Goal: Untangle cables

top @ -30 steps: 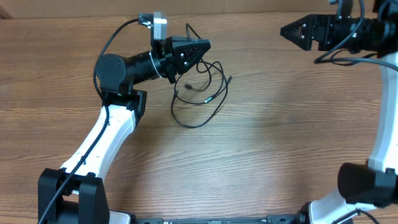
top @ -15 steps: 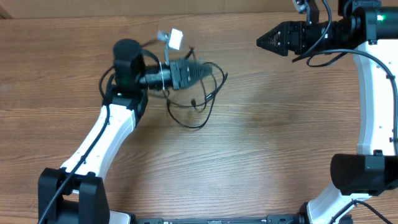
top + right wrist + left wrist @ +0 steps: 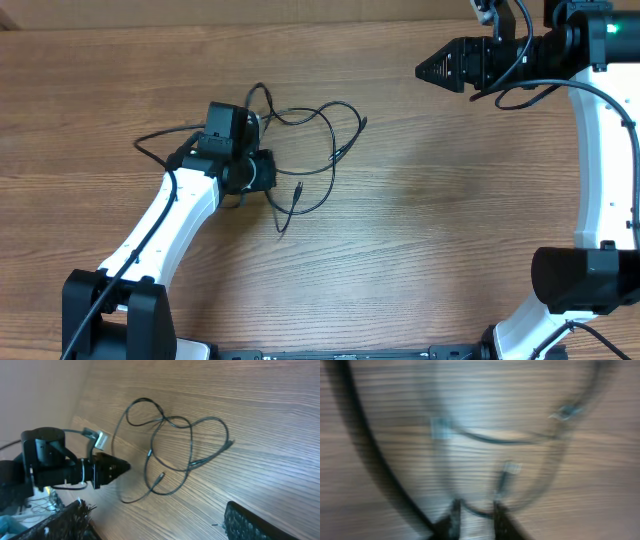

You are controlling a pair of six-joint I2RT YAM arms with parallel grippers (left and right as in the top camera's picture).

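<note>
On your left, the left gripper (image 3: 476, 519) sits low over the table (image 3: 430, 250), at the left edge of the cables (image 3: 165, 420). Its wrist view is badly smeared. The fingertips (image 3: 451, 522) show only a narrow gap with a thin strand crossing close by, and you cannot tell whether that strand is pinched.

The cables lie left of centre on the far half of the table, in a few loose overlapping loops rather than a tight knot. Small plug ends show at the right and near the middle, and one tail runs back toward you.

Far to the right, the right gripper (image 3: 432, 70) hovers well apart from the cords, its jaws spread wide and holding nothing.

You look to be early in the pulling-apart, with one arm working the left side and the crossings not yet cleared. The next move calls for opening the left to let go. Then bring the right across to take a loop and draw it free slowly, minding that the plugs do not snag.

No brand, label or writing can be read anywhere.
</note>
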